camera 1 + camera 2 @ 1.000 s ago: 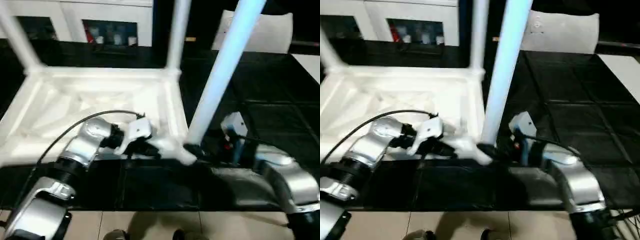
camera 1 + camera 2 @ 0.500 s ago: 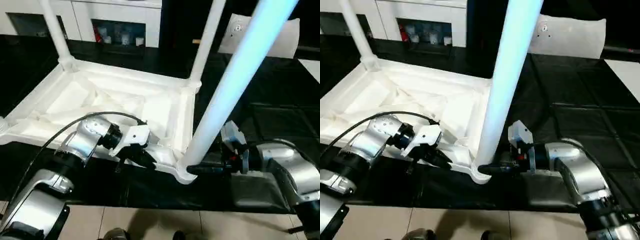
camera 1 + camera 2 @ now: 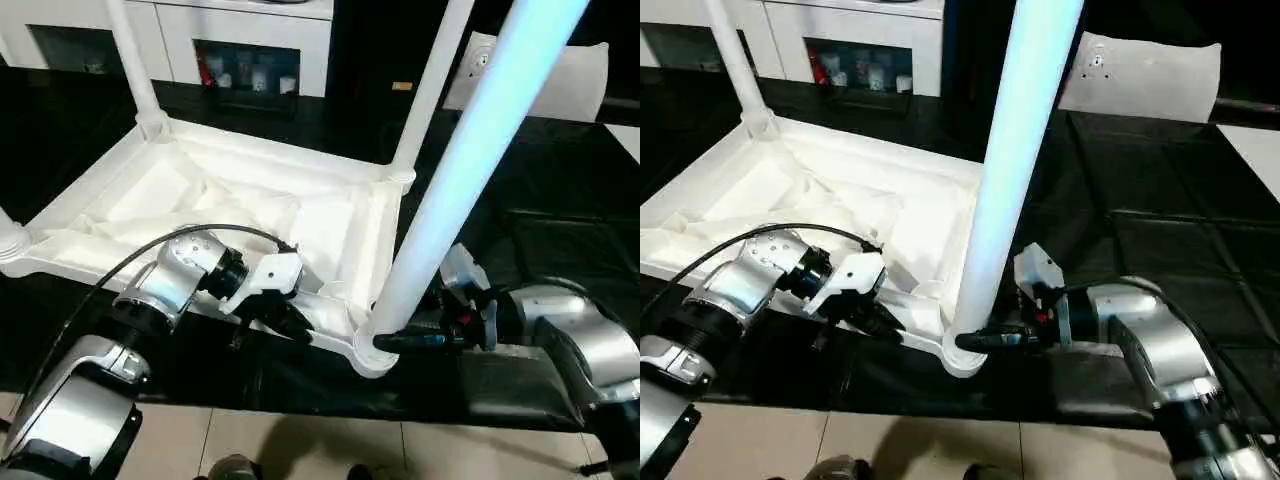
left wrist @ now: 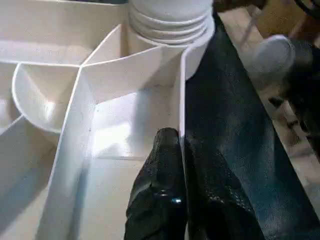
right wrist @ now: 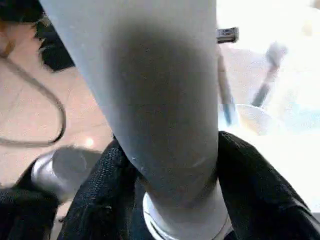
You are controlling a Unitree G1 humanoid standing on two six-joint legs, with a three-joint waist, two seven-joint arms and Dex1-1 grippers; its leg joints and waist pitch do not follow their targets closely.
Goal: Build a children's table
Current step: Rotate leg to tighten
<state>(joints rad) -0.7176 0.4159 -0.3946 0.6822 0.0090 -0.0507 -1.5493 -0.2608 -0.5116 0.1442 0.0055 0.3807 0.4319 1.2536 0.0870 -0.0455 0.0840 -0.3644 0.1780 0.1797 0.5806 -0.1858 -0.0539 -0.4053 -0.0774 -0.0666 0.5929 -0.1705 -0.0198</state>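
Head camera first: the all-white plastic children's table [image 3: 250,200] lies upside down on the black tabletop [image 3: 560,220], ribbed underside up. Count the long tapered round white legs standing in its corner sockets: three rise in full view, one at the far left corner [image 3: 135,65], one at the far right corner [image 3: 432,85], and one, the near-right leg [image 3: 470,160], at the corner closest to the robot's right arm. The fourth corner socket, at the table's near left [image 3: 12,242], sits at the picture's edge, and whether a leg stands in it I cannot tell. The left gripper [image 3: 285,318] is at the table's near rim, just left of the near-right leg's socket. The right gripper [image 3: 400,342] reaches in level to the base of that leg. Behind the table stand white cabinets [image 3: 250,40].

Left wrist camera: the left gripper's two black fingers [image 4: 162,195] are clenched on the table's thin raised rim [image 4: 181,100], one finger inside, one outside, with the ringed corner socket [image 4: 170,20] just beyond.

Right wrist camera: the right gripper's two black fingers [image 5: 107,180] sit either side of the near-right leg's base, touching it, jaws grasping the leg just above its socket.
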